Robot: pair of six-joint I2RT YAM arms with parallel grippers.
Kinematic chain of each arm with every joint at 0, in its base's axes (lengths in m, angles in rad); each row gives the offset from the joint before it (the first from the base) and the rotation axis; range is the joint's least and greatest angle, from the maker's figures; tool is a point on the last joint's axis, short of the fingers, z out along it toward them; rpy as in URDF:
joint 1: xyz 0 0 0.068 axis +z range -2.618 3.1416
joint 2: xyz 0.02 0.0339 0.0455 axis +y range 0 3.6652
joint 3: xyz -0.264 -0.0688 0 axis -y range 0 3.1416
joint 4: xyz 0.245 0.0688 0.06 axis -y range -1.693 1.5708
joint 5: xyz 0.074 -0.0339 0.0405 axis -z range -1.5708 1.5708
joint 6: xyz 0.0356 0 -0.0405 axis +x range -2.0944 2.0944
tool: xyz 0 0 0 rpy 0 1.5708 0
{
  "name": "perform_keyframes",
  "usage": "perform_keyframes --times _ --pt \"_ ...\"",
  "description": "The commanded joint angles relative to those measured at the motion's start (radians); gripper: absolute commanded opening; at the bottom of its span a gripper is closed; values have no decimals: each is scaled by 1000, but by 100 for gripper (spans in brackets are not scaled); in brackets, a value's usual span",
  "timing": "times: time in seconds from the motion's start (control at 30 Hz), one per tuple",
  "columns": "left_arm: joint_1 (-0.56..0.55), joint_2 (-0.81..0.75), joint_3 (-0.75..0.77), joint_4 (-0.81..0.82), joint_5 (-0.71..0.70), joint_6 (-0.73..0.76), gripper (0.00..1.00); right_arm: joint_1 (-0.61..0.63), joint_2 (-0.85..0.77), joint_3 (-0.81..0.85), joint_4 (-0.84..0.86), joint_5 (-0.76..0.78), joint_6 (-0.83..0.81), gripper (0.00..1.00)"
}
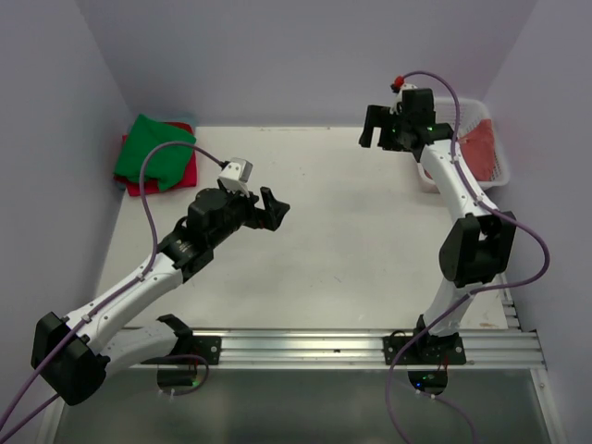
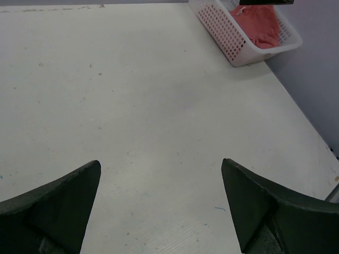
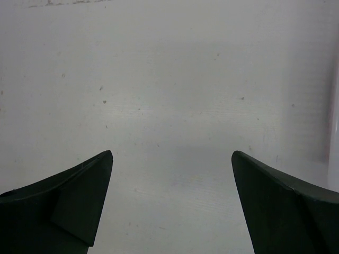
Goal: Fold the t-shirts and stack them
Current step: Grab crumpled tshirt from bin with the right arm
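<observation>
Saw green t-shirt (image 1: 153,153) atop red-pink t-shirt (image 1: 139,185) only overhead (far-left corner); brick-red t-shirt (image 2: 259,24), seemingly bunched, in basket (image 2: 222,32), best from left wrist. Held left gripper (image 2: 160,164), right gripper (image 3: 172,153) spread, empty, over white worktop (image 1: 351,240).

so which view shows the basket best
Left wrist: the basket shows its mesh wall and the red shirt inside. Top external has it partly behind the right arm; right wrist shows at most a pale sliver at its edge.

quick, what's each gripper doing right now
Left gripper: open, holding nothing.
Right gripper: open, holding nothing.
</observation>
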Motion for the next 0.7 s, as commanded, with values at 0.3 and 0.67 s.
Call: perform_keyframes --times 0.3,0.67 --pt "-1 -28 13 -4 -8 -4 100 -103 276 450 -228 637 145 99" --pt "2 -118 -16 -68 -34 -10 100 -313 529 558 -293 724 327 99"
